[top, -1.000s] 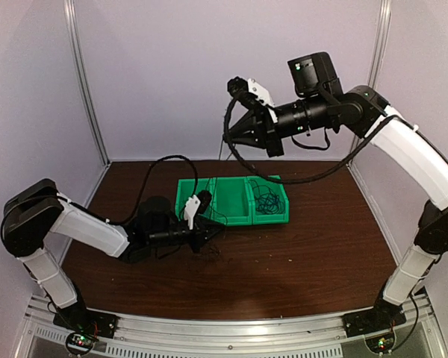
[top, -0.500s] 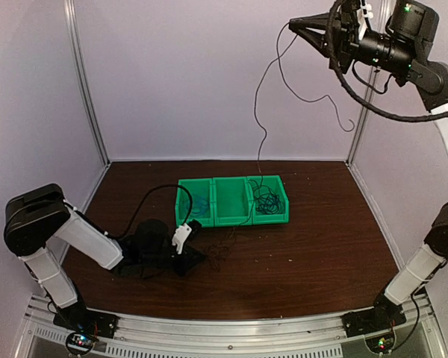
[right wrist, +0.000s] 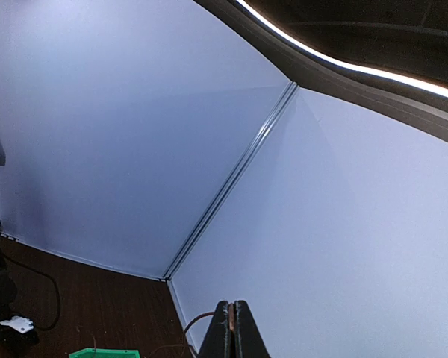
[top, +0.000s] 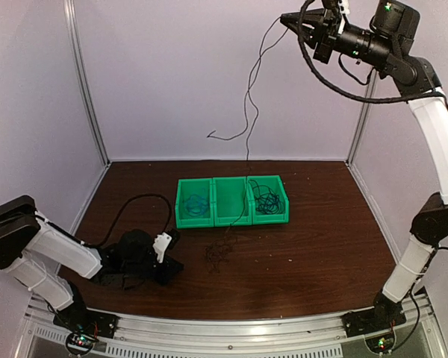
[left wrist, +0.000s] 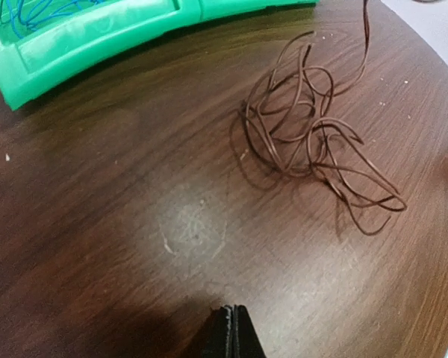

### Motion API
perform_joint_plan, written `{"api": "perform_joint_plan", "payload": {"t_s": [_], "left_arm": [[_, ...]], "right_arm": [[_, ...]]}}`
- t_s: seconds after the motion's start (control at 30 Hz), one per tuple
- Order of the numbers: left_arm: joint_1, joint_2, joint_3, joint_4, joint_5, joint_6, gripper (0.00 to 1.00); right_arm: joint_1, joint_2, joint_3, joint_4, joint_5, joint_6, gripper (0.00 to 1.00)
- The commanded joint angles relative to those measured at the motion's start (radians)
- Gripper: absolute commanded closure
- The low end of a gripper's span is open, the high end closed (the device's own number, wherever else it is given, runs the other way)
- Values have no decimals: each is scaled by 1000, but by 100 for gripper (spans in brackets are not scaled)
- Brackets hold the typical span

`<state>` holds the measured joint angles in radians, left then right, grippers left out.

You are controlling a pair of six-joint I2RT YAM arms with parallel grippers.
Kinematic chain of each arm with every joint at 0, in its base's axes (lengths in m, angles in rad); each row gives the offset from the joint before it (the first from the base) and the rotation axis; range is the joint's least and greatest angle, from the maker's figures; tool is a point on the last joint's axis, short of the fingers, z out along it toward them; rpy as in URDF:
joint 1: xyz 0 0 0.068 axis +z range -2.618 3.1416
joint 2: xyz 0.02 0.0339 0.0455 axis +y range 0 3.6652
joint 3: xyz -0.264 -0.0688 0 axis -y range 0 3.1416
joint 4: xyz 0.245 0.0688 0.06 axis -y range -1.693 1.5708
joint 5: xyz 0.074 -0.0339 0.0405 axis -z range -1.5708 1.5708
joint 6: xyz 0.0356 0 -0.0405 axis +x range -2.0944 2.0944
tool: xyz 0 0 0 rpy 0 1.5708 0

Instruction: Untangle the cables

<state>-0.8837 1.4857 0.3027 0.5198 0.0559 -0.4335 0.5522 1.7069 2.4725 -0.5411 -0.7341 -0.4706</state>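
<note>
My right gripper (top: 285, 18) is raised high near the back wall, shut on a thin dark cable (top: 248, 104) that hangs down toward the green bin (top: 231, 221); one loose end curls out to the left. In the right wrist view the shut gripper (right wrist: 231, 307) pinches the wire (right wrist: 195, 325). A small tangle of cable (top: 219, 253) lies on the table in front of the bin, brown in the left wrist view (left wrist: 313, 142). A blue cable (top: 196, 202) fills the bin's left compartment, black cables (top: 267, 200) the right. My left gripper (top: 178, 266) lies low on the table, shut and empty (left wrist: 231, 312), left of the tangle.
The bin's rim (left wrist: 97, 41) shows at the top left of the left wrist view. The left arm's thick black cable (top: 131, 205) loops over the table at the left. Metal frame posts (top: 86, 82) stand at the back corners of the purple walls.
The right arm has swung up from above the bin to the top of the cell, drawing a cable up. The left arm has slid back to the near left, away from the bin.
</note>
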Motion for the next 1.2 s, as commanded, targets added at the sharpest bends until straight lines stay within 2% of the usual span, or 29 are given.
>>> {"api": "perform_joint_plan", "payload": {"t_s": [0.0,0.03,0.13,0.2,0.33,0.43,0.5,0.57,0.67,0.73,0.87,0.97,1.07,1.17], "left_arm": [[-19,-128,-21,12,-39,-23,90],[-27,-159,-18,30,-40,-12,78],[-74,-204,25,99,-120,59,56],[-95,-175,98,132,-130,115,48],[-111,-17,301,187,-60,188,41],[-125,149,446,227,-7,223,40],[-126,263,554,200,-55,220,41],[-126,363,621,212,-105,210,48],[-119,481,694,219,-102,202,62],[-118,522,707,216,-78,180,66],[-117,458,588,299,-56,116,68],[-118,353,465,354,-15,82,64],[-119,266,386,309,-25,50,59],[-120,199,299,267,-64,33,58]], "right_arm": [[-4,49,65,25,20,-26,100],[-3,58,90,29,28,-25,100],[-3,80,192,60,79,-9,100],[-3,78,231,95,114,3,100],[-3,46,240,140,144,24,100],[-3,24,237,154,152,31,100],[-3,10,236,164,158,38,100],[-3,-2,237,175,161,44,100],[-3,-25,240,202,178,44,100],[-4,-37,241,220,196,36,100],[-3,-46,217,191,195,13,100],[-3,-39,191,144,186,3,100],[-3,-28,149,109,164,6,100],[-4,-12,101,71,121,0,100]]}}
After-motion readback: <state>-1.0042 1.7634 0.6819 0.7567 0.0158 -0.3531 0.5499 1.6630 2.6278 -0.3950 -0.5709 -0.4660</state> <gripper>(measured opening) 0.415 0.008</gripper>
